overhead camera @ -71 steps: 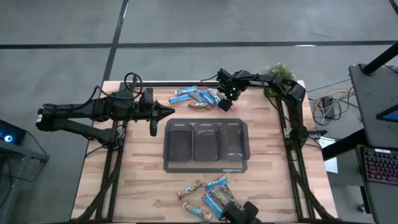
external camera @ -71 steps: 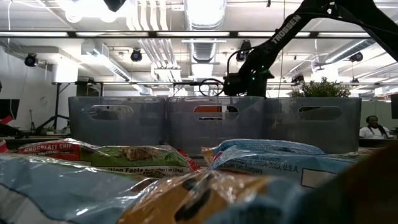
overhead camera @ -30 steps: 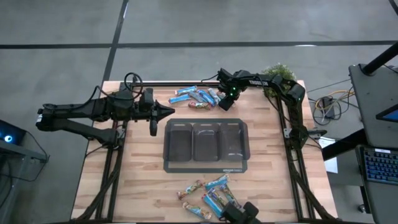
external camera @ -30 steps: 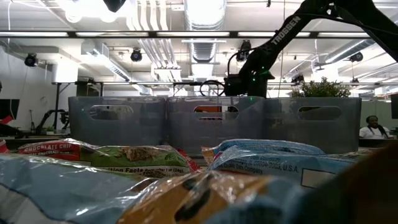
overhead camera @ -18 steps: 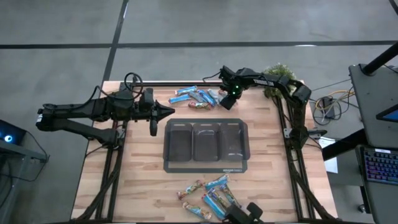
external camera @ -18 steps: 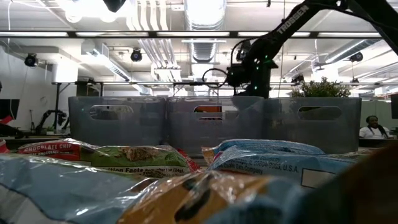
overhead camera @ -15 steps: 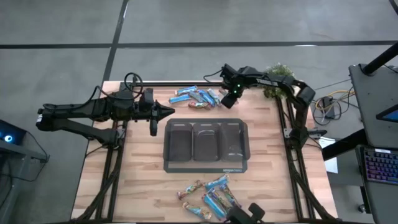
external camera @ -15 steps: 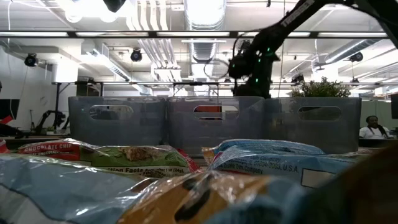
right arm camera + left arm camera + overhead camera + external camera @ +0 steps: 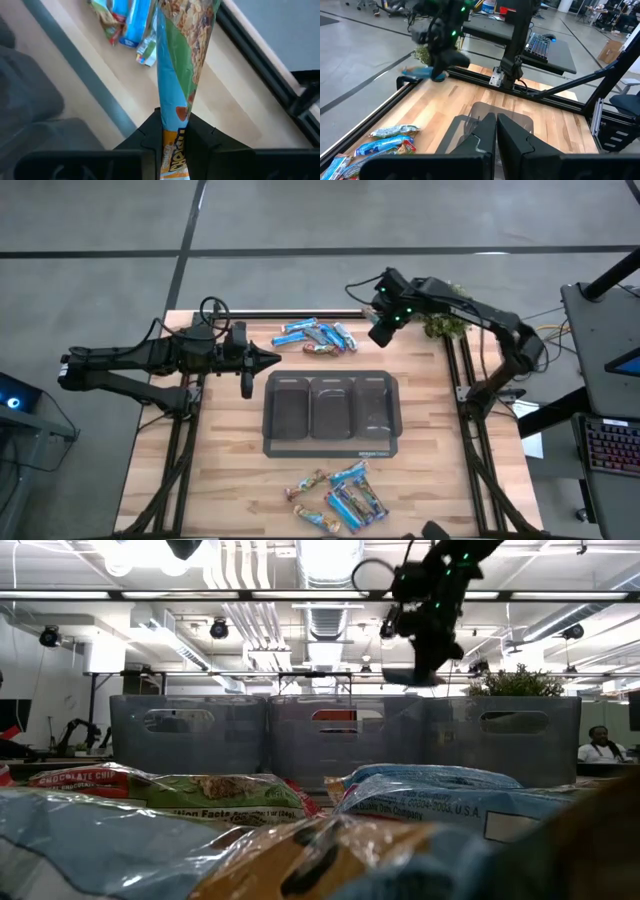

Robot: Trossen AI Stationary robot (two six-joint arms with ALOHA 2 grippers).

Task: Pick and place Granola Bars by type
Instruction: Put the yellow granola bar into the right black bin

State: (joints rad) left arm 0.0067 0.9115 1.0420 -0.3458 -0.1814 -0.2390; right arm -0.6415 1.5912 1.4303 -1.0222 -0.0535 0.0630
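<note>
My right gripper (image 9: 380, 332) hangs high over the table's far right part, shut on a light-blue and green granola bar (image 9: 181, 60). The bar also shows below it in the low view (image 9: 408, 676). More granola bars lie in a far pile (image 9: 315, 336) and a near pile (image 9: 340, 496). A grey tray with three compartments (image 9: 332, 442) sits in the middle of the table. My left gripper (image 9: 272, 360) is shut with nothing in it, held above the table to the left of the tray. My right gripper pinches the bar near one end (image 9: 172, 126) between its two fingers, which slant steeply down. The rest of the bar sticks out beyond the fingertips. It is lifted clear of the table and of the far pile.
A small green plant (image 9: 447, 308) stands at the far right corner, close behind my right arm. A black rail (image 9: 300, 313) runs along the far edge. Bare wood lies left and right of the tray.
My right gripper has risen from the far pile, having closed on the bar, and has shifted a little toward the table's right edge. The bar has been lifted clear of the table. My left arm has kept still.
</note>
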